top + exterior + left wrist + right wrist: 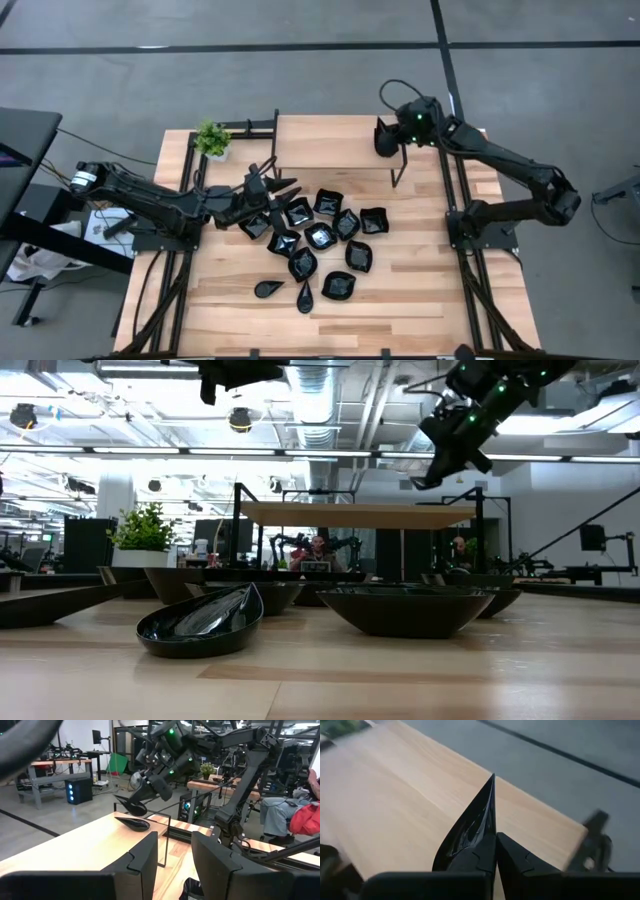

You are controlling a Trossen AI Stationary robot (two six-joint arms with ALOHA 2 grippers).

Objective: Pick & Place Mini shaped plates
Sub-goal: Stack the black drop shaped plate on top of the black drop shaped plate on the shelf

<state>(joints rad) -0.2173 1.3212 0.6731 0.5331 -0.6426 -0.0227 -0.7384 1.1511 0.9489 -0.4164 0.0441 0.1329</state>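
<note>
Two arms are working over the table [420, 250]. Most plates [320, 237] are sitting clustered mid-table. The right claw [495, 851] is pinching one plate [470, 832] by its rim, hovering above the far edge. I'd say it should lower level before letting go. The left claw [174, 862] is hanging spread over the pile.

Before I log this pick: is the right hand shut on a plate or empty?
Shut on a plate. In the right wrist view, the right hand pinches a pointed black plate edgewise above the table.
</note>
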